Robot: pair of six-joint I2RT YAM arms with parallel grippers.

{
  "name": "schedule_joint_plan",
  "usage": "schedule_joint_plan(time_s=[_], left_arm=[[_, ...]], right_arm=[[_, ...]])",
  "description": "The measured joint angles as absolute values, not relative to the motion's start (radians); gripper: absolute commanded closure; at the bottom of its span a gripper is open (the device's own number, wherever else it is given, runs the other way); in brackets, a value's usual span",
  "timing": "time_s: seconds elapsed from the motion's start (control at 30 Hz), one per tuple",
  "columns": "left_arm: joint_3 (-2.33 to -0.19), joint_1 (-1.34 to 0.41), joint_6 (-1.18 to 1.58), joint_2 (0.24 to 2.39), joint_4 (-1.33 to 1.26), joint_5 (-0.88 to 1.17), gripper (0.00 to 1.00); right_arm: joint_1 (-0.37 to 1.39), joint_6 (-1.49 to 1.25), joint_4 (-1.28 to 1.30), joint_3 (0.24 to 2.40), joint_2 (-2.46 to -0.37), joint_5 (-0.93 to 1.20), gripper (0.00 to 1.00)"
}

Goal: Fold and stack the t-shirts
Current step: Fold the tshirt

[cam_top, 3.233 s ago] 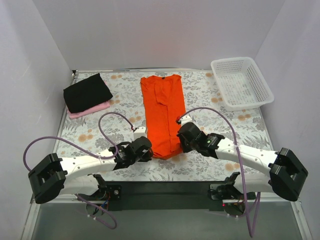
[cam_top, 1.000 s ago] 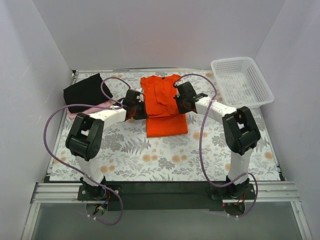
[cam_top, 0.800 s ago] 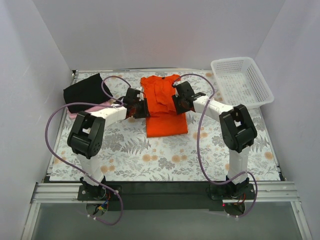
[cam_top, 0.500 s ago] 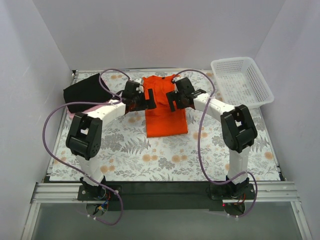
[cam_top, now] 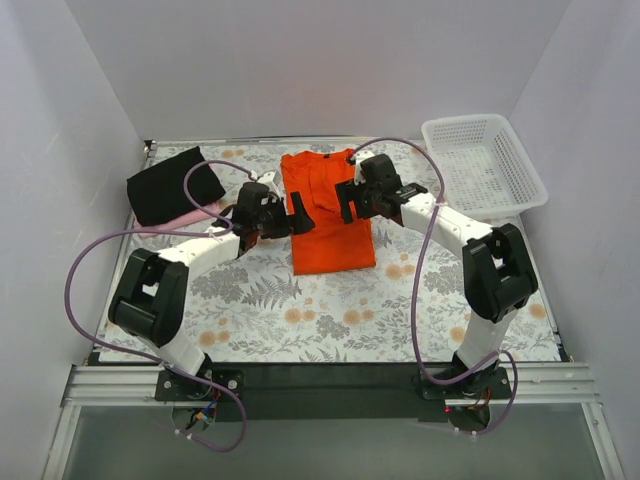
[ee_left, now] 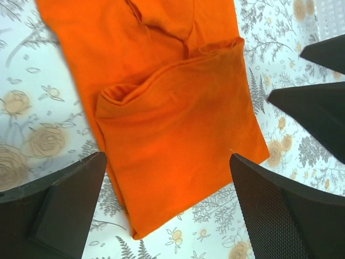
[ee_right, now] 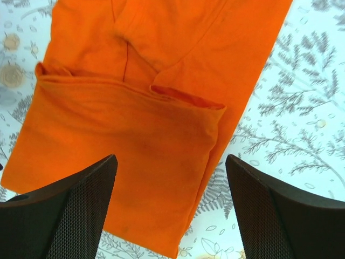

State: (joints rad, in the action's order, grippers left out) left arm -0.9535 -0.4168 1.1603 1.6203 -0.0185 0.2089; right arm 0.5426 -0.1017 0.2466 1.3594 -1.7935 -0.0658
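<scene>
The orange t-shirt (cam_top: 331, 220) lies mid-table, its lower half folded up over the upper half, collar at the far end. Above its left edge hovers my left gripper (cam_top: 293, 216), open, and the left wrist view shows the fold (ee_left: 172, 124) lying free between the wide-apart fingers (ee_left: 59, 210). Over the shirt's right edge my right gripper (cam_top: 348, 200) is open too, nothing between its fingers (ee_right: 280, 216), with the orange cloth (ee_right: 135, 135) below. The black t-shirt (cam_top: 172, 184) sits folded on the pink t-shirt (cam_top: 188, 217) at the far left.
A white mesh basket (cam_top: 483, 165) stands at the far right corner with nothing in it. White walls close in the floral tablecloth (cam_top: 330, 310) on three sides. Purple cables loop over both arms.
Both grippers were shut on the shirt's edge a second ago; they have opened, let the cloth go and lifted off it. The left arm has drawn back a little.
</scene>
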Motion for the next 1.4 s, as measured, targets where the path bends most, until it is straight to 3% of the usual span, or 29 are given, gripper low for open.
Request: schedule_joint_plan(time_s=[0.2,0.43,0.83,1.2,1.4], left_arm=[[-0.915,-0.449,1.194,1.619,-0.053,0.21,0.1],[-0.73,-0.461,1.24,1.537,-0.056,0.181,0.1],[-0.66,-0.5,1.277,1.516,-0.072,0.162,0.13],[-0.651,-0.517,1.292,1.525,-0.081,0.117,0.36],[-0.651,-0.556,1.299,1.533,-0.081,0.106,0.46]], right_arm=[[0.543,-0.125,0.202,1.219,-1.783,-0.041,0.27],[0.544,-0.157,0.197,1.002,-1.648,-0.042,0.27],[0.55,-0.189,0.147,0.883,-1.547,-0.071,0.26],[0.55,-0.206,0.123,0.867,-1.561,-0.091,0.28],[0.55,-0.211,0.109,0.852,-1.576,-0.076,0.38]])
